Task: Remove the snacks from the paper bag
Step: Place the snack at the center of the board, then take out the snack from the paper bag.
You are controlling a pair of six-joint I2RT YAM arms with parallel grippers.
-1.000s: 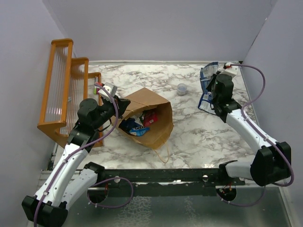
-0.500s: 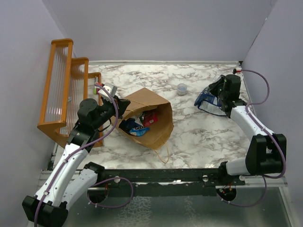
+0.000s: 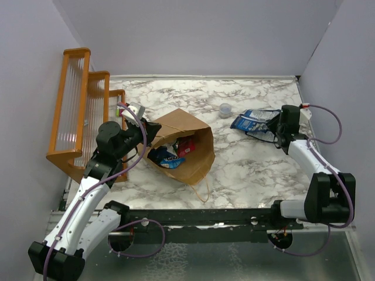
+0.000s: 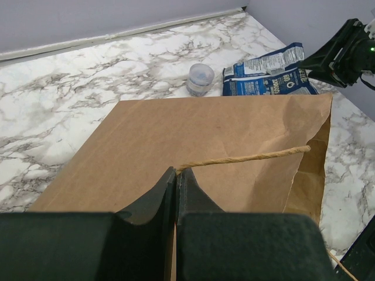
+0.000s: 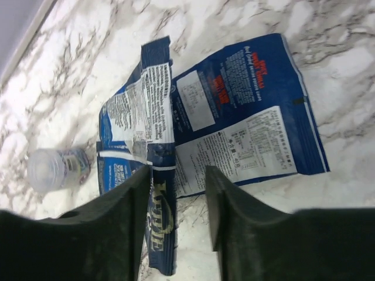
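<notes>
Packets of crinkly blue foil [image 5: 234, 111]: likely light, slippery; pinch a seam. Right gripper [image 5: 177, 175] jaws partly open above them; left gripper [image 4: 176, 175] clamps brown paper bag [image 4: 205, 129].

Bright, even overhead light — soft shadows, no glare — with near wrist-view edges blurred.

The left pincer [image 4: 176, 177] clamps the paper bag [image 4: 205, 134]; blue snacks [image 4: 266, 82] lie beyond.

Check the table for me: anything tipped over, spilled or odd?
The paper bag lies on its side, mouth open, with snack packets inside; the left fingers pinch its cord handle. Nothing looks spilled.
</notes>
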